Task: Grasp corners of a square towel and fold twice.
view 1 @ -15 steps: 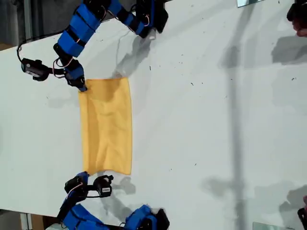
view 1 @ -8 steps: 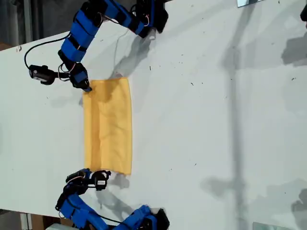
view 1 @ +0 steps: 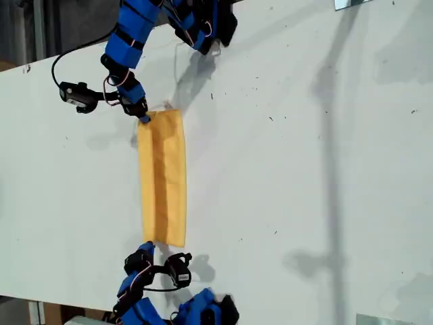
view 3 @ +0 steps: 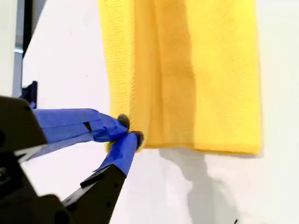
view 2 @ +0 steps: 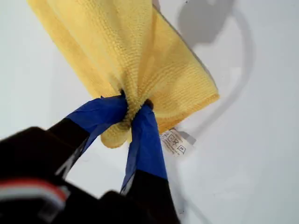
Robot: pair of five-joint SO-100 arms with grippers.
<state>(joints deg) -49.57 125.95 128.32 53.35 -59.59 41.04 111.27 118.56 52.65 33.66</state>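
Square towel (view 1: pixel 166 176) lies on the white table (view 1: pixel 291 176) in the exterior view's left half. It is a narrow yellow-orange strip, already doubled lengthwise, running between the two arms. At the strip's upper end in that view, the first gripper (view 1: pixel 143 116) is pinched onto a corner. Its wrist view shows the blue-taped jaws closed on a bunched wad of cloth (view 2: pixel 135 51), with the small white tag (view 2: pixel 174 141) sticking out just beside them, so that arm is taken to be the first. At the lower end, the second gripper (view 1: pixel 147 247) is nipped onto the other corner. Its wrist view shows the jaw tips pressed together on the hem edge with only a thin bite of fabric (view 3: pixel 196 70). The held edge looks lifted a little off the table, while the far long edge lies flat. Handling judgement: light, limp cloth with no stiffness. It sags and creases wherever it is not held, and the layers slide on each other easily. It is not fragile. The knit surface looks grippy enough, but the second gripper's shallow bite could let a layer slip out. Best holds are the hemmed corners, taken deep enough to catch every layer. The two ends should travel together, or the strip will skew.
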